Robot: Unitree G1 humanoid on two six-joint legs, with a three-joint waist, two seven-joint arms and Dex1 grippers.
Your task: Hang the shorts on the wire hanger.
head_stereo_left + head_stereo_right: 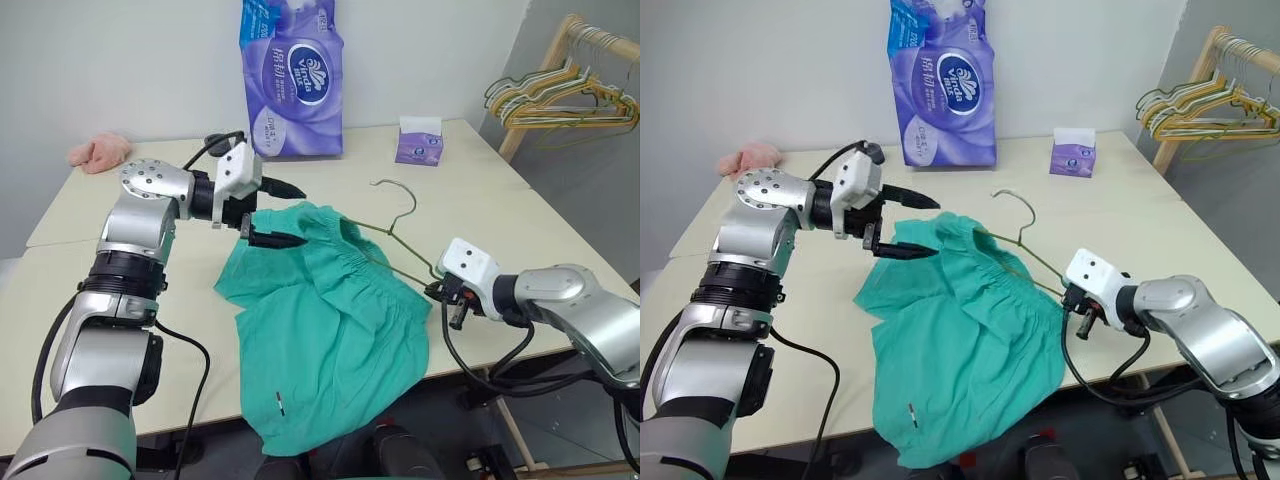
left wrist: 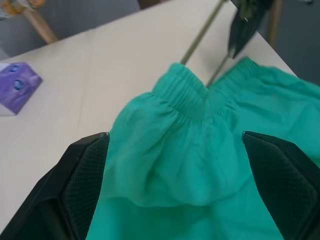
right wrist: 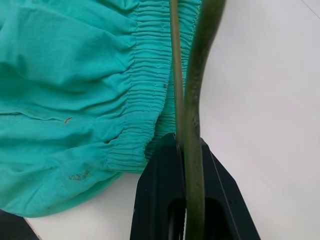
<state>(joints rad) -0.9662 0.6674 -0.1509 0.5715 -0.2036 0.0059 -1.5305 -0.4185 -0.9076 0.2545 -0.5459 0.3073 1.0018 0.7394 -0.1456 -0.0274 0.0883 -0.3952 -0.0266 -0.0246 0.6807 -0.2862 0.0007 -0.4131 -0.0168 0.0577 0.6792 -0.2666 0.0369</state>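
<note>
A: Where do the shorts (image 1: 325,320) lie?

B: Spread over the near part of the pale table (image 1: 120,215), the gathered waistband toward the middle and the lower hem hanging past the table's front edge. A small white tag sits near that hanging hem.

A: And the wire hanger (image 1: 398,228)?

B: Its hook points toward the far side of the table; its two thin arms run under the waistband and converge at the right gripper (image 1: 447,292). In the right wrist view the black fingers (image 3: 165,200) are pressed together on the wire, just beside the waistband's edge.

A: State of the left gripper (image 1: 275,212)?

B: Spread wide, holding nothing. It hovers over the far left corner of the shorts; in the left wrist view the two pads (image 2: 85,175) flank the cloth with clear air between them and the fabric.

A: What open room surrounds the work?

B: Bare tabletop lies left of the shorts and beyond the hook. Well apart along the far edge stand a purple tissue pack (image 1: 290,75), a small purple tissue box (image 1: 419,142) and a pink cloth (image 1: 98,152) at the far left corner. Off the table's right end, a wooden rack (image 1: 560,70) carries bunched yellow and green hangers (image 1: 555,100).
</note>
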